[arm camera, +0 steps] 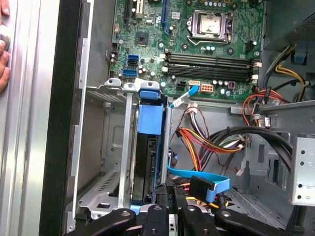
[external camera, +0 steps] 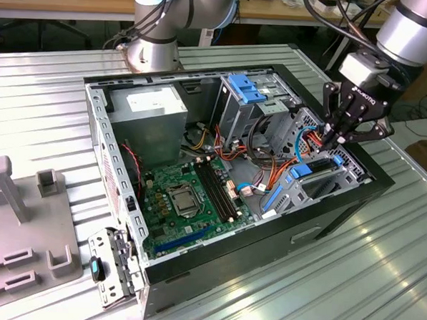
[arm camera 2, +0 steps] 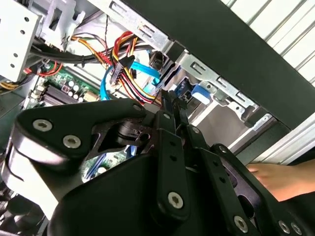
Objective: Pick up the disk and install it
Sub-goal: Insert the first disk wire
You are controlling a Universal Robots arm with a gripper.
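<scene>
I've got the gripper (external camera: 334, 137) down inside the open computer case (external camera: 325, 216), at the drive bay next to the case's front wall, on the exterior view's right. The fingers (arm camera: 170, 199) are pinched together, nearly flat, on the near edge of the disk (arm camera: 147, 162). The disk stands on edge in the metal drive bay (arm camera: 115, 162), its blue carrier tab (arm camera: 149, 119) pointing toward the motherboard (arm camera: 197, 44). It looks mostly seated in the slot, so I read this as the final push or alignment stage rather than the pickup.

To do it well:
- Push straight along the bay rails. Any yaw will jam the blue frame against the bay wall.
- Keep the force low and steady. Stop if it binds, back off slightly, then re-align.
- Watch the blue flat data cable (arm camera: 197, 178) and the red-yellow power wire bundle (arm camera: 206, 140). Both lie just beside the fingers and could get snagged or trapped behind the disk.
- Don't let go until the carrier looks flush with the bay edge.

One hazard: a person's hand (arm camera 2: 285, 179) shows across a stretch of table from the case, well away from the gripper, and fingertips (arm camera: 4, 59) also show at the first wrist view's left edge. I'd keep moves slow and inside the case.
</scene>
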